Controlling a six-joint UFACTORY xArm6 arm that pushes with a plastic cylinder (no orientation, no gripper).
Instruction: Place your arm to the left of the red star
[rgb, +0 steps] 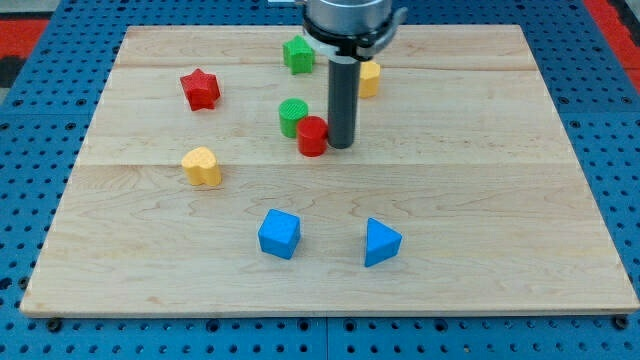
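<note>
So my tip (341, 146) is down on the wooden board (480, 220), basically touching the red cylinder (313, 136) on its right side. The red star (200, 89) sits well off to the tip's upper left, past the green cylinder (293, 117).

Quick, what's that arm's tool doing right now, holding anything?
My tip: a bare rod, holding nothing, beside the red cylinder, far right of the red star.
</note>
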